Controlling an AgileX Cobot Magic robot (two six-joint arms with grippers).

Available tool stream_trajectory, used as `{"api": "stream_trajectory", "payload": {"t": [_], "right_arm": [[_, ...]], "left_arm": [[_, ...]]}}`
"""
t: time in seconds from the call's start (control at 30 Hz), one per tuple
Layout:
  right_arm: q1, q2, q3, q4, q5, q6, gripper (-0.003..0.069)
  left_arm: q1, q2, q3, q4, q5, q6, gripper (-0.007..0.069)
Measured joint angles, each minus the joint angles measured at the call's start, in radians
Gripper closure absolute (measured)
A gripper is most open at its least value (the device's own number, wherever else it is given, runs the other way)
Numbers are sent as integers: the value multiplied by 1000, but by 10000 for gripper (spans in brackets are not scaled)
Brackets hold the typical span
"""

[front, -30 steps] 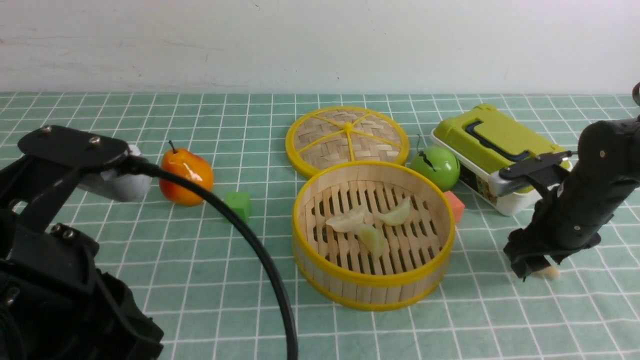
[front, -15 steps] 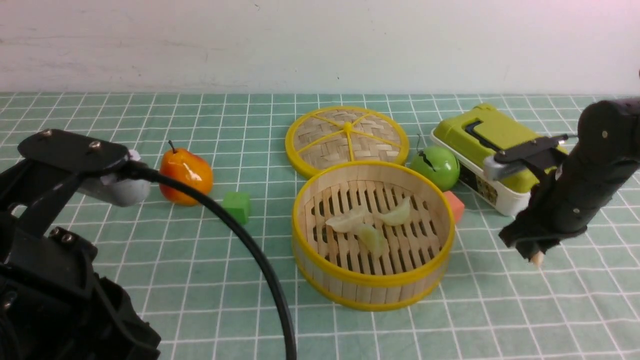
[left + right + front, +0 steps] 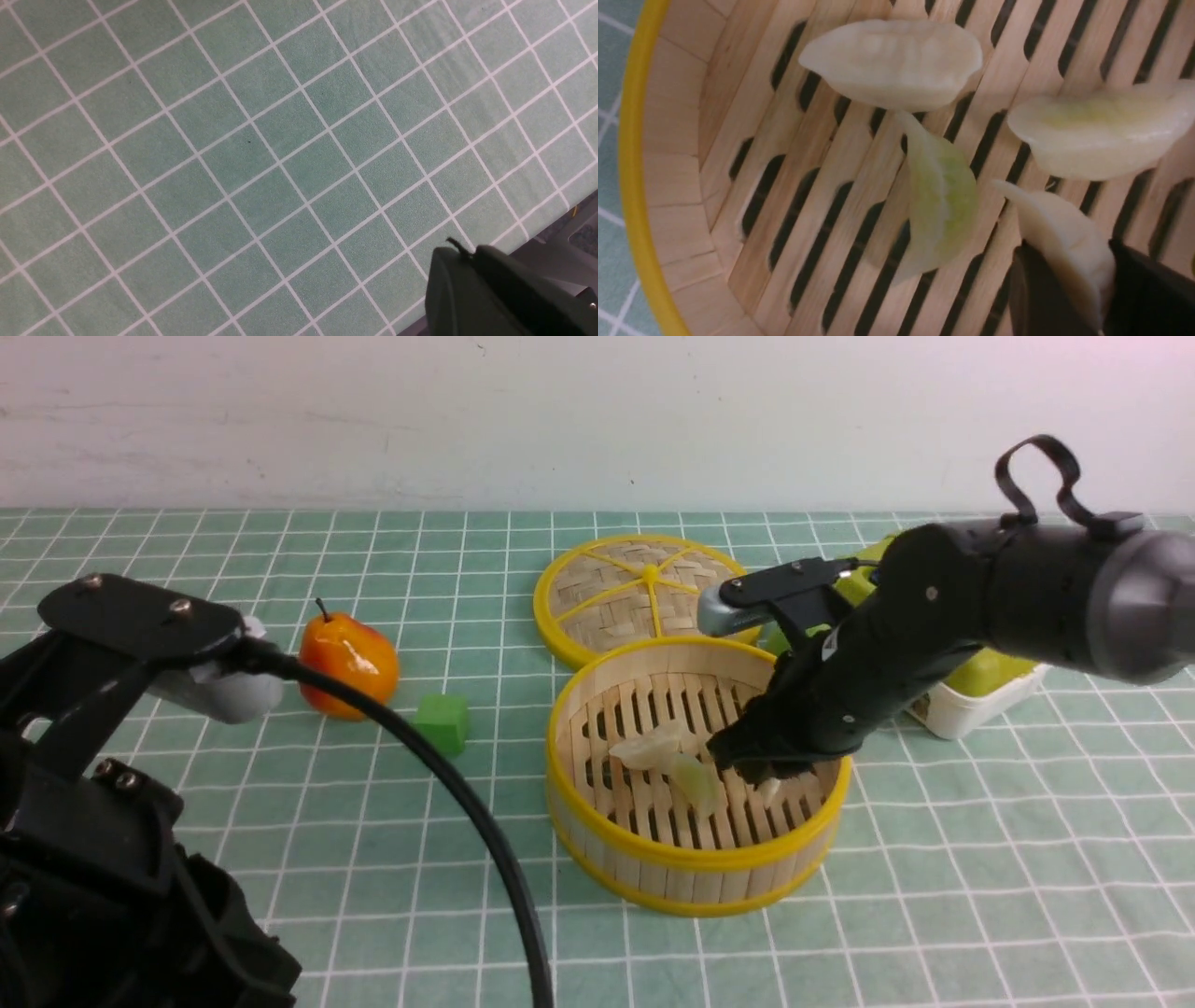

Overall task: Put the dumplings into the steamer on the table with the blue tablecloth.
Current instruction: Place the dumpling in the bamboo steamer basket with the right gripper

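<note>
Dumplings (image 3: 892,63): four units, all inside the wall of the steamer (image 3: 691,859).

Nearest the camera, to the front left of the steamer, the left gripper (image 3: 472,261) hangs over bare tablecloth (image 3: 261,154). Its fingers are together.

Inside the steamer, three dumplings lie loose on the slatted floor. A green-tinted dumpling (image 3: 941,210) touches a white dumpling with its tip, and a pale dumpling (image 3: 1101,128) lies just beside them. The right gripper (image 3: 761,773) reaches down into the steamer from the steamer's right side. Its fingers are clamped on the fourth dumpling (image 3: 1064,242), which stands on edge between them over the slats. Whether this dumpling touches the floor cannot be told.

To the left of the steamer sits a green cube (image 3: 443,721), with an orange-red pear (image 3: 347,665) farther left. To the right rear of the steamer is a green-lidded lunch box (image 3: 1004,667), partly hidden by the right arm. Directly behind the steamer, the woven lid (image 3: 644,593) lies flat, close to the steamer's far rim.
</note>
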Motion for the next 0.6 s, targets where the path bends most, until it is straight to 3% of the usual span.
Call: {"api": "stream_trajectory", "payload": {"t": [0.23,0.37,0.5,0.6], "right_arm": [[0,14,0,-17,2,5,282],[0,-26,0,1,30,5,256],[0,-154,22,28,54,5,351],[0,-304,111,63,14,5,499]], "left_arm": [[0,-118,79,0,-36,-14,586],[0,-245,152,4,-78,-38,586],[0,-473,286,18,-167,-81,586],[0,-629,389,35,-269,-122,582]]}}
